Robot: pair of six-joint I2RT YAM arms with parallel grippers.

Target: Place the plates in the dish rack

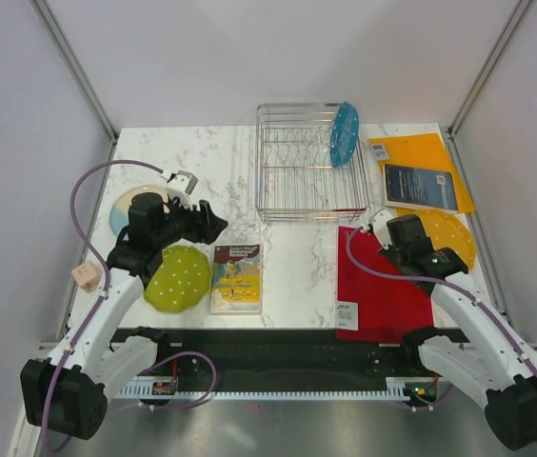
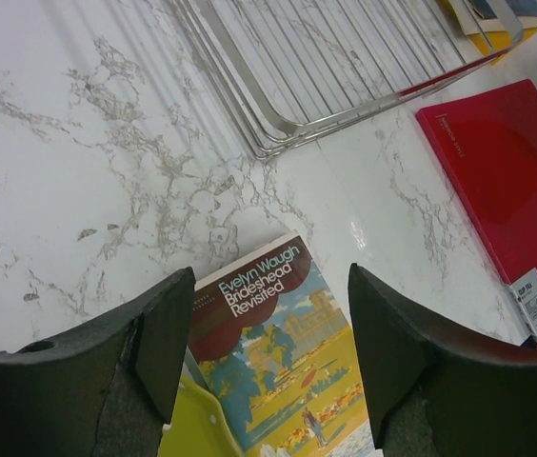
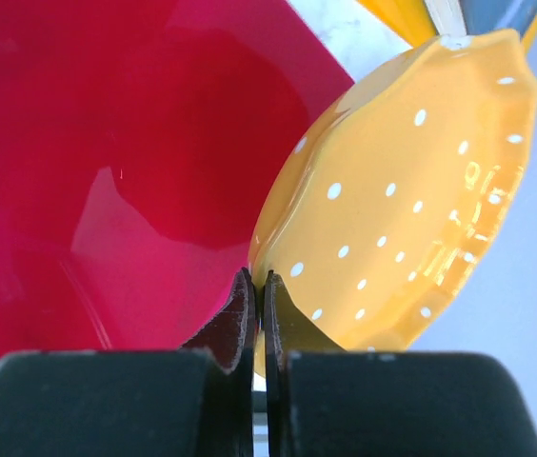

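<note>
Right tool (image 3: 259,286) fills the bottom of its wrist view with its pads pressed together, tips at the near rim of the orange-yellow plate (image 3: 402,209); a sliver of that rim is caught between them; the plate is held up over the right side of the bench (image 1: 221,171), just beside the red folder (image 3: 107,143).

Left tool (image 2: 270,286) hangs spread wide and pinches nothing, over an illustrated paperback (image 2: 278,381); the lime green plate (image 1: 178,278) lies flat by that book on the left; the cream-and-pale-blue plate (image 1: 124,211) lies behind it, partly under the left arm.

The dish rack (image 1: 261,162) stands at the middle back of the bench; the teal blue plate (image 1: 345,133) already stands on edge at its right end.

As for handling, the plates look stiff, thin and glossy, so probably light but slippery; the shine and the shallow scalloped edge give the pads little to bite on. A plate lying flat offers only its rim, so I would take hold there, pads above and below the lip and pushed well in rather than at the very edge; a pinch at the tip may let the plate pivot or slide out once lifted. Held at one side it should hang on edge, which suits dropping it between the upright prongs.
</note>
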